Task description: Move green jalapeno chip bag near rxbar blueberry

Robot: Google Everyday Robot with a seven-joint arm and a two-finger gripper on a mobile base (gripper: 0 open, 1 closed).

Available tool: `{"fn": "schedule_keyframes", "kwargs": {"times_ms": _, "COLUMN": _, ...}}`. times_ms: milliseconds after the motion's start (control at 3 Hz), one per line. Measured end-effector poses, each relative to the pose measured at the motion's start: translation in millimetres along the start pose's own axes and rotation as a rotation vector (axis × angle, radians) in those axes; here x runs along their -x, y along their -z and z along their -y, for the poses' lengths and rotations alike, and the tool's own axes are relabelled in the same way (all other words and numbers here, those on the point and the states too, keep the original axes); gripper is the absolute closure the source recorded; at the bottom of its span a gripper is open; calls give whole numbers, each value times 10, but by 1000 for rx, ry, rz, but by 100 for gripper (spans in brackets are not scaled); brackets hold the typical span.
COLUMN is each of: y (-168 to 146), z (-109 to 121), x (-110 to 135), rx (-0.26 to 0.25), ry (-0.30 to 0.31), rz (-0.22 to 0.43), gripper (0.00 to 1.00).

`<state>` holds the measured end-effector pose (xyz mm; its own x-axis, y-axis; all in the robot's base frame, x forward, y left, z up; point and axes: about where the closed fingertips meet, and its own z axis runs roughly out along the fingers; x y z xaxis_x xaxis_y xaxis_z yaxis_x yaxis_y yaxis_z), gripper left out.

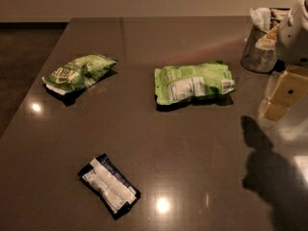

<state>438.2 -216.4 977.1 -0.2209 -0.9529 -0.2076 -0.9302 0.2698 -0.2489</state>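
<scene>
The green jalapeno chip bag [78, 73] lies at the left of the dark table, darker green with white lettering. The rxbar blueberry [109, 185] lies at the front left, a flat navy wrapper with a white label panel facing up. My gripper [281, 100] hangs at the right edge of the view above the table, far from both. Its tan fingers point down, and it casts a dark shadow on the table below.
A larger lime-green bag [193, 83] with a white nutrition label lies mid-table. A mesh cup [260, 47] holding napkins stands at the back right, beside my arm. The table's left edge [33, 88] runs diagonally along a dark floor.
</scene>
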Motion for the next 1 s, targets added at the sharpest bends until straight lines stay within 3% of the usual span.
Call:
{"fn": "schedule_keyframes", "kwargs": {"times_ms": 333, "y": 0, "z": 0, "x": 0, "rx": 0, "ry": 0, "rz": 0, "gripper": 0}}
{"fn": "schedule_keyframes", "kwargs": {"times_ms": 1000, "y": -274, "z": 371, "x": 364, "rx": 12, "ry": 102, "rz": -10, "gripper": 0}}
